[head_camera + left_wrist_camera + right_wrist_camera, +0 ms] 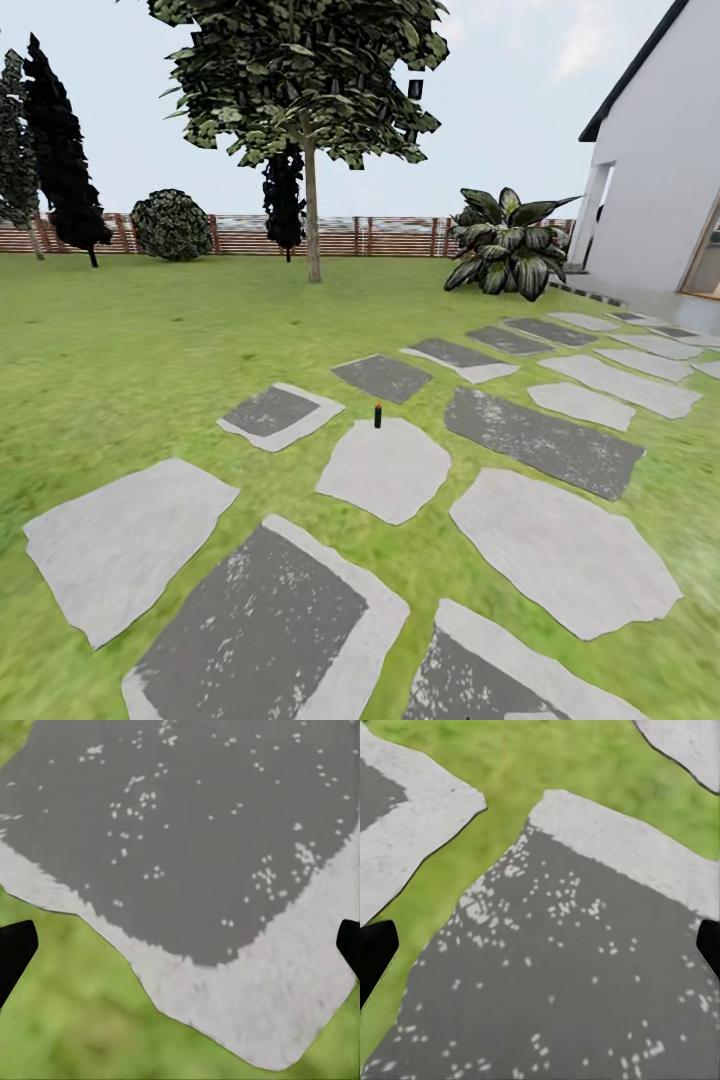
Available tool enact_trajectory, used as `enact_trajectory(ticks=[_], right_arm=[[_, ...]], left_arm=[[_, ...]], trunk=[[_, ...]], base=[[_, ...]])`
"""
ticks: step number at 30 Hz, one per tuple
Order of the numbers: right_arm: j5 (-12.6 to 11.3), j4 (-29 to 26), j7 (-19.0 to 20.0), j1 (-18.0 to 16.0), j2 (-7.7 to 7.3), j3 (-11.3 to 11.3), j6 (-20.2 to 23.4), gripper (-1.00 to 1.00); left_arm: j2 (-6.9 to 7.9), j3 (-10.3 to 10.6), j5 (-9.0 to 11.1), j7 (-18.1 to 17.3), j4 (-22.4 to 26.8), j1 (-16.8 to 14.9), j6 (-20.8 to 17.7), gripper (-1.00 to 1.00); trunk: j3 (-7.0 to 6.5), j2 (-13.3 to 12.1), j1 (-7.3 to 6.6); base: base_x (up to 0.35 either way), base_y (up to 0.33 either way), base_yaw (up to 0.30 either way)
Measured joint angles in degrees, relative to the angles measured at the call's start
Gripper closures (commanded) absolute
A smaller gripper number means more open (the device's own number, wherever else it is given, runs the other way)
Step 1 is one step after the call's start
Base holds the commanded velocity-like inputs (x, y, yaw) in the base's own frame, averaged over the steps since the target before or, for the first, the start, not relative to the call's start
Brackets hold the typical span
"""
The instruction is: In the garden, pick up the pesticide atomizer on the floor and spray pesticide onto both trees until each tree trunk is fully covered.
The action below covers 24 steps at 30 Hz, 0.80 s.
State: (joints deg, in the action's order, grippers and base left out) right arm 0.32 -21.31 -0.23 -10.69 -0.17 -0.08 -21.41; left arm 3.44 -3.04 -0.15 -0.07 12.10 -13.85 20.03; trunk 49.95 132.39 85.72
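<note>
Head view: garden lawn (150,340) with a path of grey and dark stepping stones (385,468). A small dark atomizer (378,415) with a red top stands upright at the far edge of a pale stone, in the middle of the path; too small to make out further. Beyond the atomizer, one tree (300,70), its slim trunk (312,215) rising from the grass in front of the brown slat fence (340,236). Left of that tree: a round shrub (171,225) and dark conifers (62,150). Right of it: a broad-leaved plant (508,245) and a white house wall (660,160), cut off at the frame edge.

Left wrist view: left gripper (180,949), jaws spread wide and empty, black tips at the frame edges, above a speckled dark stone (202,832) bordered by grass.

Right wrist view: right gripper (540,952), jaws likewise parted and empty, over another speckled stone (562,982).
</note>
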Motion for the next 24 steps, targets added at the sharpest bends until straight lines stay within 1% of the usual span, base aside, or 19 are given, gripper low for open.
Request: enact_trajectory(ticks=[8, 17, 24], right_arm=[[0.0, 0.0, 0.0, 0.0, -0.02, 0.0, -0.3, -1.0], [0.0, 0.0, 0.0, 0.0, -0.41, -0.1, -1.2, -1.0], [-0.1, -0.1, 0.0, 0.0, -0.34, -0.1, -1.3, -1.0]], left_arm=[[0.0, 0.0, 0.0, 0.0, 0.1, 0.0, 0.0, -1.0], [0.0, 0.0, 0.0, 0.0, 0.1, 0.0, 0.0, -1.0], [0.0, 0.0, 0.0, 0.0, 0.1, 0.0, 0.0, -1.0]], trunk=[[0.0, 0.0, 0.0], [0.0, 0.0, 0.0], [0.0, 0.0, 0.0]], base=[[0.333, 0.0, 0.0], [0.333, 0.0, 0.0], [0.333, 0.0, 0.0]])
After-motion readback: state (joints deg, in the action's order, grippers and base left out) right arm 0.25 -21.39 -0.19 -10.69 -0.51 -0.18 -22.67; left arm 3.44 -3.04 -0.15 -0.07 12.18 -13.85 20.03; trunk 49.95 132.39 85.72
